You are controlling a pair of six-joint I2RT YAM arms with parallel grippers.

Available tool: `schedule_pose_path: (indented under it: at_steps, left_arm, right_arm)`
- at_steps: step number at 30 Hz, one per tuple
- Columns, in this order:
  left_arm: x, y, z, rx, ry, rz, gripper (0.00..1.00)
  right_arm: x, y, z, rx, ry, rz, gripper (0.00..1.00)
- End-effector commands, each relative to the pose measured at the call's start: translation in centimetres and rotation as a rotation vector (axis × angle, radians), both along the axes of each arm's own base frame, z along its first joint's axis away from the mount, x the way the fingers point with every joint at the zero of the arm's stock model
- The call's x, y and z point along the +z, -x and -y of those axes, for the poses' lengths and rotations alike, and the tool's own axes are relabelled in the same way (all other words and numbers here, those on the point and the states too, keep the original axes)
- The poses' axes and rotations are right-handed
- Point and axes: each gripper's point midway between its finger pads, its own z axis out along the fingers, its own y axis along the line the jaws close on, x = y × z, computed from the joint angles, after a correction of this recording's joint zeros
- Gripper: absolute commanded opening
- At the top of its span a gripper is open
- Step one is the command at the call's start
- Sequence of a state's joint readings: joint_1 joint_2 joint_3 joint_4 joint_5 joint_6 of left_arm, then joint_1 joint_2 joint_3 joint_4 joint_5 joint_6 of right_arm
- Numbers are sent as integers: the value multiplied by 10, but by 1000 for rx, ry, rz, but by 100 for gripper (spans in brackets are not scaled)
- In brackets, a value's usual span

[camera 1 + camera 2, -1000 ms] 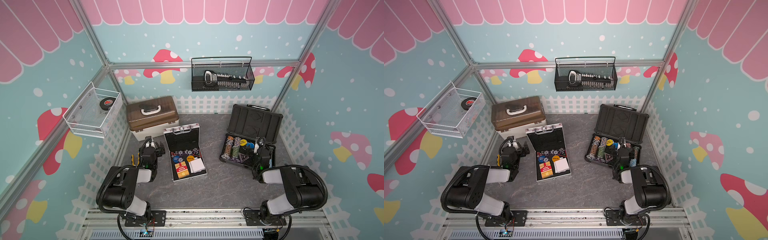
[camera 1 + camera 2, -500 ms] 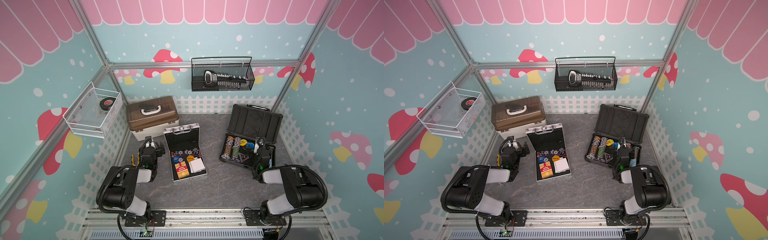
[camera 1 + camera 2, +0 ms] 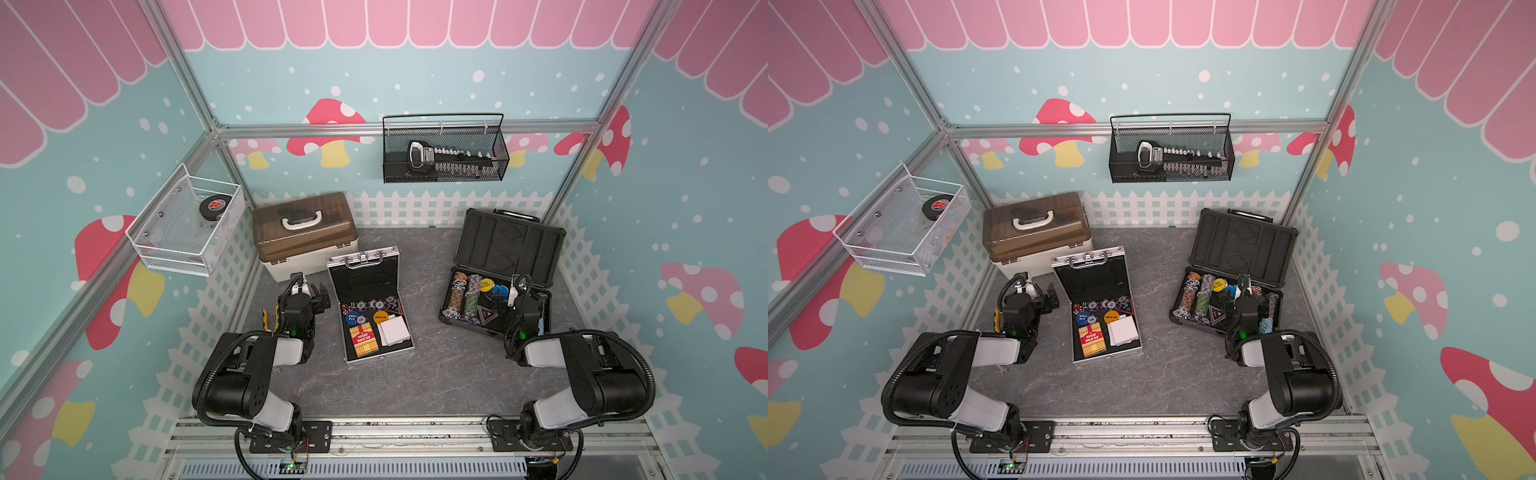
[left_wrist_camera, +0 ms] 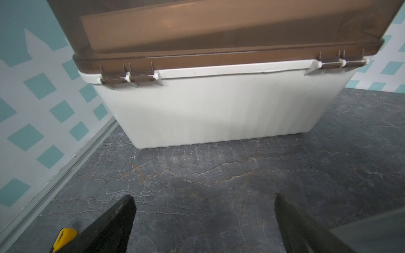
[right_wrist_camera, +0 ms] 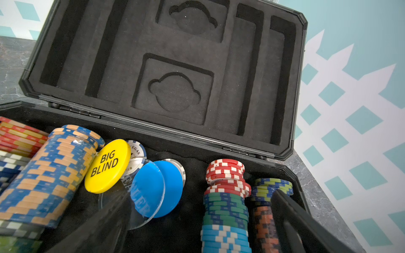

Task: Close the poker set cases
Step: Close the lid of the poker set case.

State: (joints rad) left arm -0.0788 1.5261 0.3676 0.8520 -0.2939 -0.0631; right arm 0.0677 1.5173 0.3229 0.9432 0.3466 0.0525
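The small silver poker set case [image 3: 379,358] lies open mid-table, lid [image 3: 365,277] upright, with cards and chips inside; it shows again in a top view [image 3: 1106,354]. The larger dark poker set case [image 3: 487,331] lies open at the right, its foam-lined lid [image 3: 509,245] [image 5: 175,65] leaning back and chip stacks [image 5: 225,197] in the base. My left gripper [image 3: 309,289] [image 4: 203,200] is open over bare table, left of the silver case and facing the cream box. My right gripper [image 3: 525,296] [image 5: 201,197] is open just above the chips in the dark case's base.
A cream box with a brown lid [image 3: 305,232] [image 4: 219,105] stands at the back left, close in front of my left gripper. A black wire basket [image 3: 444,153] hangs on the back wall and a white mesh basket [image 3: 183,224] on the left wall. White picket fencing rings the table.
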Motion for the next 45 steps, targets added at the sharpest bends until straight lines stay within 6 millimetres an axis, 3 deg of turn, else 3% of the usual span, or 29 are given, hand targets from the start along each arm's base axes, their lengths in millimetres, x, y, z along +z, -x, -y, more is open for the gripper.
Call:
schedule_pose_path:
  at_steps: [1,9,13,18,22,25,27,30,35,45]
  left_arm:
    - [13,-9,0,-14,-10,42,100]
    - [13,-9,-2,-14,-2,44,100]
    - [21,1,-10,38,9,86,100]
    - [45,14,-16,69,8,118,99]
    - [64,26,-19,103,49,91,99]
    - [73,34,-17,115,118,44,99]
    - [75,39,-11,100,162,9,98]
    - [80,49,5,68,217,-5,98]
    - [89,72,43,-11,216,-2,98]
    - [63,119,82,-70,354,-52,99]
  right_arm:
    - [7,-6,-3,14,12,26,99]
    - [7,-5,-4,19,11,26,99]
    - [11,-3,-10,55,16,44,99]
    - [28,1,-15,90,17,50,97]
    - [46,3,-30,175,6,35,87]
    - [59,6,-36,198,-44,27,85]
    - [69,7,-42,221,-82,38,86]
    - [82,9,-54,272,-141,51,98]
    - [93,9,-79,363,-231,32,99]
    - [112,-3,-162,587,-178,-66,99]
